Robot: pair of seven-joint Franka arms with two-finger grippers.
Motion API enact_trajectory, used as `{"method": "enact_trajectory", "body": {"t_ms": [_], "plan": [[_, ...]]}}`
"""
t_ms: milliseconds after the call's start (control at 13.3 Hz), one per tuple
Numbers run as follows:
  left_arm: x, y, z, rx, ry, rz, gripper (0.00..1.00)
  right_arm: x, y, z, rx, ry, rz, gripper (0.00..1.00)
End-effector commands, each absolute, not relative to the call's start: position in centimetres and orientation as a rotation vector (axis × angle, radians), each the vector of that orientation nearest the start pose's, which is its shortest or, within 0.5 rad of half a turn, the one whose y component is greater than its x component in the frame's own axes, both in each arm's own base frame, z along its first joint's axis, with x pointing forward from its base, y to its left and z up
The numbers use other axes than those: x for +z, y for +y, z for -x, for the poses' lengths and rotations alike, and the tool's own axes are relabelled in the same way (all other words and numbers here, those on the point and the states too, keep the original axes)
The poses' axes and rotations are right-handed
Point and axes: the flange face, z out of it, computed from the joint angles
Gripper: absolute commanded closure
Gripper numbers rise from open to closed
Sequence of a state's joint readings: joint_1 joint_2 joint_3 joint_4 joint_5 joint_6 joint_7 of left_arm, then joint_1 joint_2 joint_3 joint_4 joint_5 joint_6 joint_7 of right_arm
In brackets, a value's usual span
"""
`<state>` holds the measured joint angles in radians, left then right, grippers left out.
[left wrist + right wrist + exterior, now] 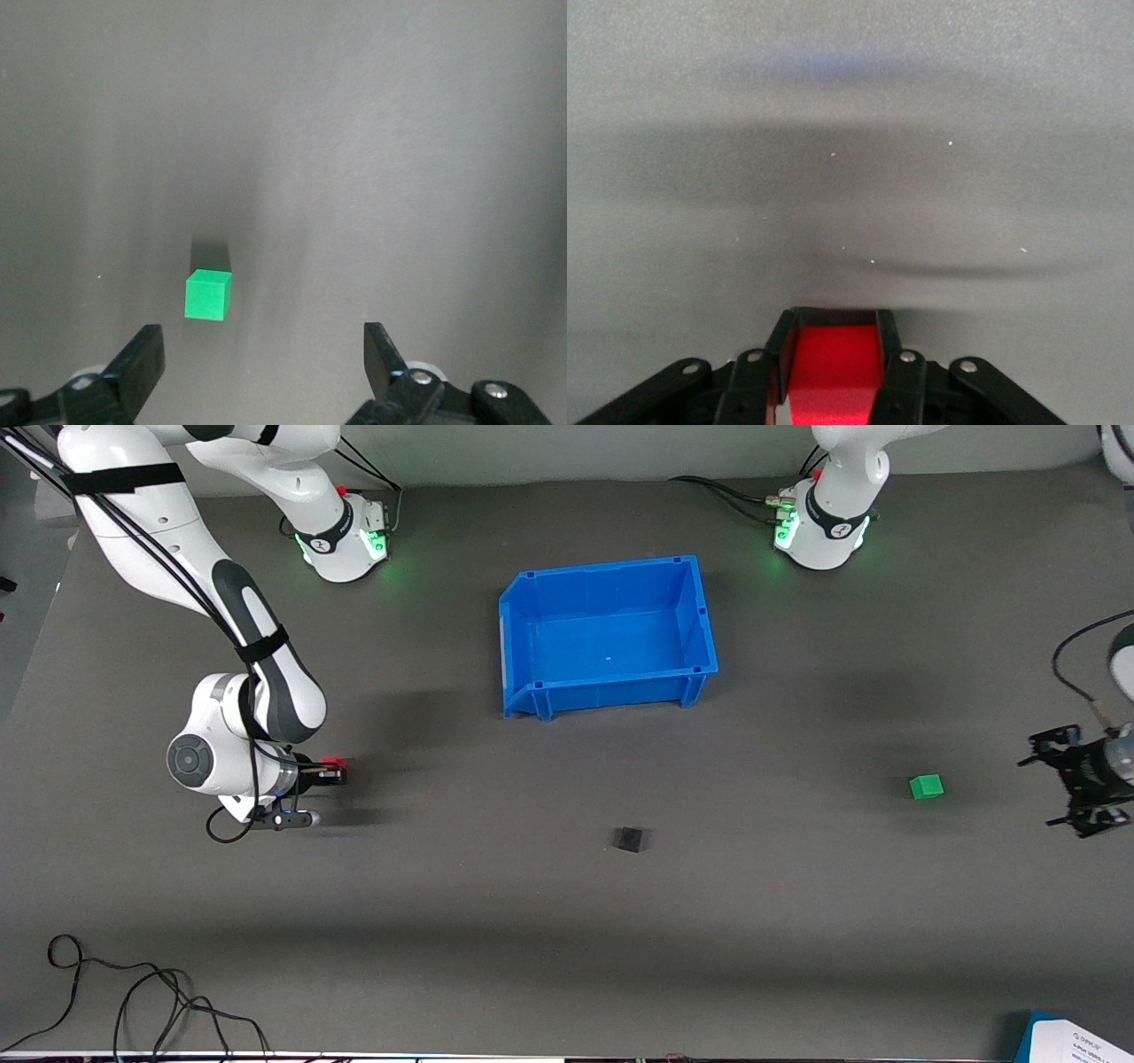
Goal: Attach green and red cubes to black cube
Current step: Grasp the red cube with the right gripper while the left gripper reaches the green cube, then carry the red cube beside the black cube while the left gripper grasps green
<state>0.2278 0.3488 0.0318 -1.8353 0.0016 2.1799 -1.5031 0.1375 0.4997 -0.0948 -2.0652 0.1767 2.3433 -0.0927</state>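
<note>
The green cube [927, 786] lies on the grey mat toward the left arm's end of the table. My left gripper [1052, 790] is open and empty, well above it, and does not touch it. In the left wrist view the green cube [207, 294] lies just ahead of the open left gripper [263, 338], closer to one finger. The black cube [629, 839] lies alone mid-table, nearer the front camera than the blue bin. My right gripper [333, 769] is shut on the red cube [331, 762], low over the mat at the right arm's end. The right wrist view shows the red cube [833, 365] clamped in that gripper [833, 326].
An empty blue bin [518, 646] stands at mid-table close to the robots' bases. Loose black cables [133, 1001] lie at the front edge at the right arm's end. A white and blue box corner [1076, 1041] shows at the front edge at the left arm's end.
</note>
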Motion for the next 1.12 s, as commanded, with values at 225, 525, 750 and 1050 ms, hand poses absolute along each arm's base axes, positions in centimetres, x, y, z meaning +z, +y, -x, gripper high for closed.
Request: {"method": "enact_trajectory", "body": {"t_ms": [225, 525, 750, 1050], "plan": [[28.8, 15.2, -60.5, -0.064, 2.469, -2.035, 0.01, 19.2, 3.7, -57.4, 0.418, 0.318, 2.883, 0.89], [23.7, 13.4, -60.9, -0.058, 2.446, -2.064, 0.03, 22.9, 7.8, -60.5, 0.36, 0.736, 2.836, 0.89], [21.2, 12.2, -60.9, -0.019, 2.463, -2.018, 0.03, 24.9, 13.4, -62.5, 0.317, 1.029, 2.78, 0.88], [19.4, 12.0, -59.6, -0.006, 2.452, -2.025, 0.05, 25.1, 22.3, -65.1, 0.316, 1.502, 2.577, 0.88]]}}
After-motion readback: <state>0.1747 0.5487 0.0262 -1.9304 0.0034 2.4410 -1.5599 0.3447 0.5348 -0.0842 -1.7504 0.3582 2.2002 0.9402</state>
